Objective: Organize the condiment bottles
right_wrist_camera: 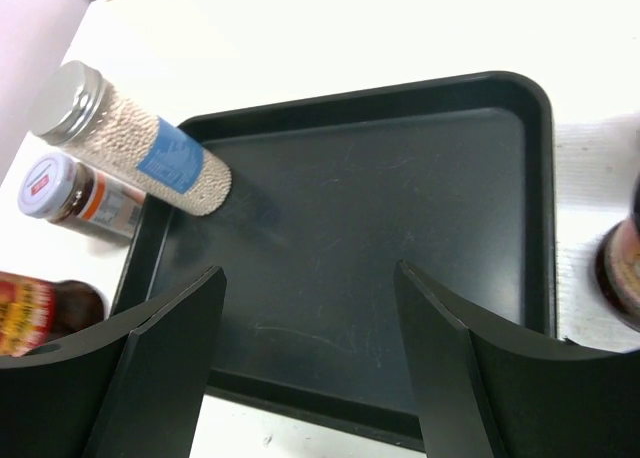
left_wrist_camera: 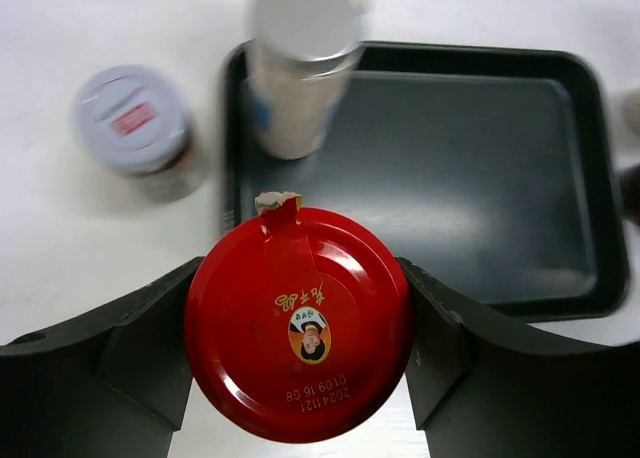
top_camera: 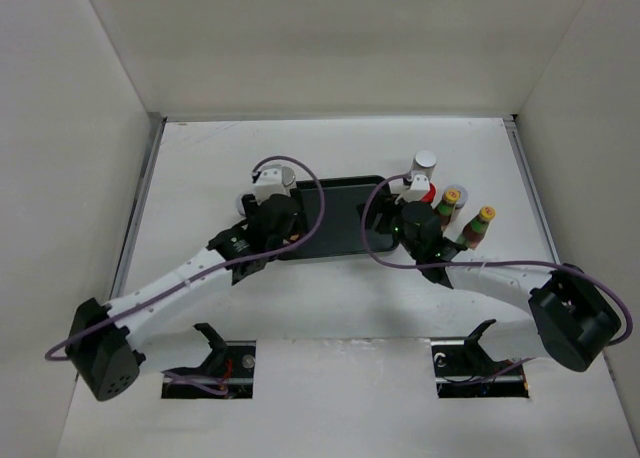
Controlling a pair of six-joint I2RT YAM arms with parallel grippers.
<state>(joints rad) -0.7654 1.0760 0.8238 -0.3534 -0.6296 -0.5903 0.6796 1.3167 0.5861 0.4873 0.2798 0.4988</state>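
Note:
My left gripper [left_wrist_camera: 300,296] is shut on a red-lidded jar [left_wrist_camera: 300,348], both fingers pressed to the lid's sides, just off the near left corner of the dark tray [left_wrist_camera: 480,178]. A silver-lidded shaker [left_wrist_camera: 300,68] of white grains stands in the tray's far left corner. Left of the tray, a white-capped jar [left_wrist_camera: 135,123] stands on the table. My right gripper [right_wrist_camera: 310,308] hangs open and empty over the tray [right_wrist_camera: 400,208]. Right of the tray [top_camera: 335,240] stand a grey-capped white shaker [top_camera: 425,163], a red-capped jar [top_camera: 430,191] and two brown bottles with yellow caps [top_camera: 452,198] [top_camera: 484,218].
White walls enclose the table on three sides. Purple cables loop over both arms above the tray. A dark bottle [right_wrist_camera: 622,263] stands just off the tray's right rim, close to my right fingers.

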